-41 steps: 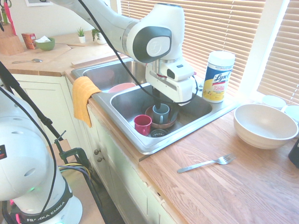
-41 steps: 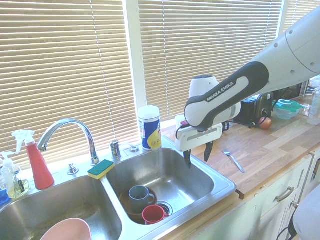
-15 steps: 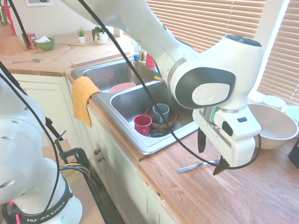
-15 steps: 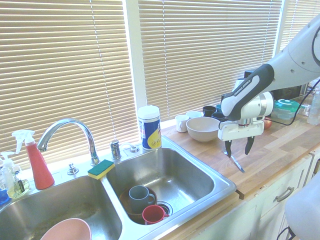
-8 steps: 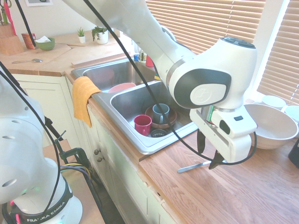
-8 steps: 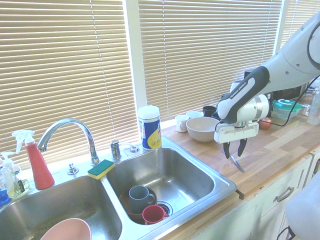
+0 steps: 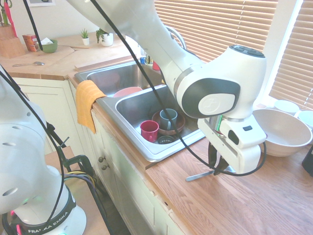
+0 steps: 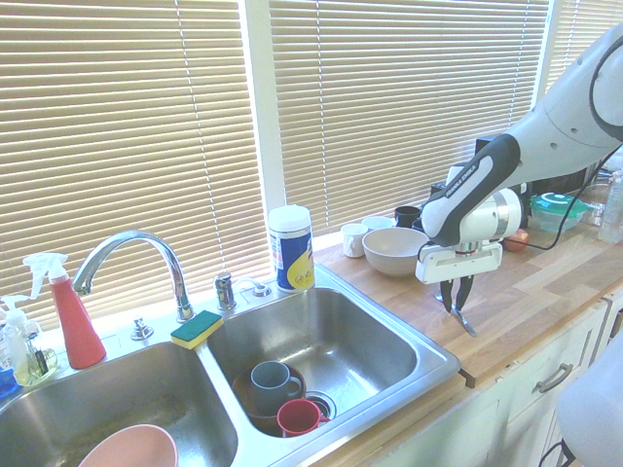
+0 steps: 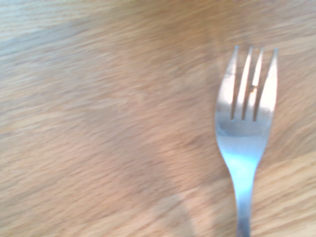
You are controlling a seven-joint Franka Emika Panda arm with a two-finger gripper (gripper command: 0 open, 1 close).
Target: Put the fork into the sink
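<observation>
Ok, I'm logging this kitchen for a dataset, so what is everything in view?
fork: one, silver, flat on the wooden counter
sink: one, steel, two basins
tap: one, chrome, behind the sink
mug: one, grey, in the basin nearer the fork
cup: one, red, beside the mug
pink bowl: one, in the other basin
wipes canister: one, white and yellow, behind the sink
sponge: one, yellow-green, on the sink's back rim
spray bottle: one, red, by the tap
white bowl: one, large, on the counter
cloth: one, orange-yellow, over the sink's front edge
hand: one, white, pointing down at the fork
</observation>
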